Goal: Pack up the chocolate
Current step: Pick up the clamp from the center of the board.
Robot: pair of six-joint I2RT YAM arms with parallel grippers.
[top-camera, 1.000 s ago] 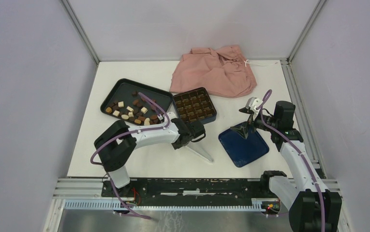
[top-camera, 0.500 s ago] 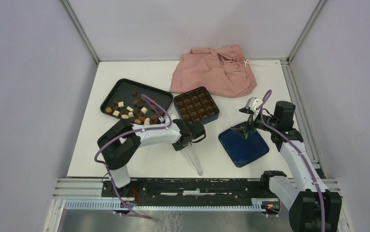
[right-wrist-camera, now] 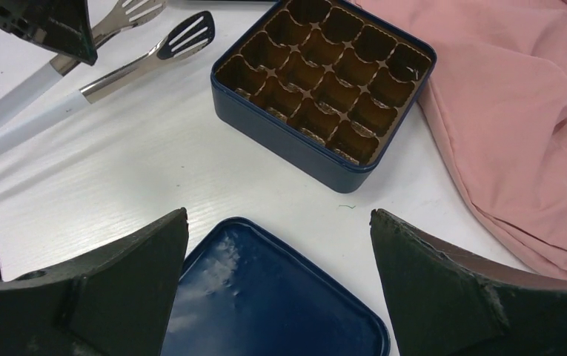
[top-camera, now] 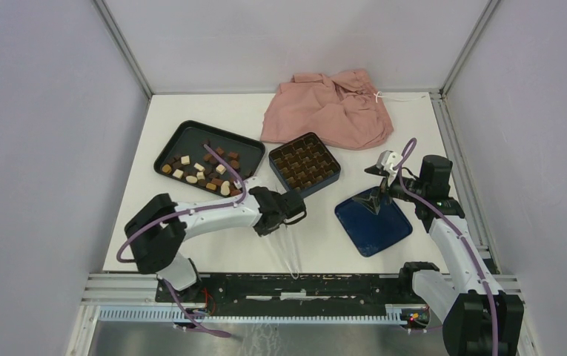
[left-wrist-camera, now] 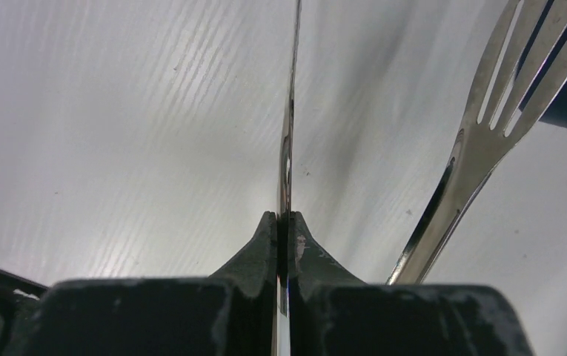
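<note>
My left jaws (left-wrist-camera: 283, 222) are closed flat on one blade of the tongs (left-wrist-camera: 289, 133), seen edge-on. The other blade (left-wrist-camera: 488, 119), slotted at its tip, splays off to the right. From above, the tongs run from the jaws toward the near edge. The chocolate (top-camera: 204, 172) lies the other way, far and to the left, scattered on the black tray (top-camera: 180, 141), so I judge the tongs must swing round. This arm is the nearer one. The box (right-wrist-camera: 295, 141) sits just right of the tray, its cells empty. The bare white counter (left-wrist-camera: 117, 133) leaves room. My right jaws (right-wrist-camera: 279, 215) gape wide over the lid (right-wrist-camera: 265, 297), gripping nothing.
</note>
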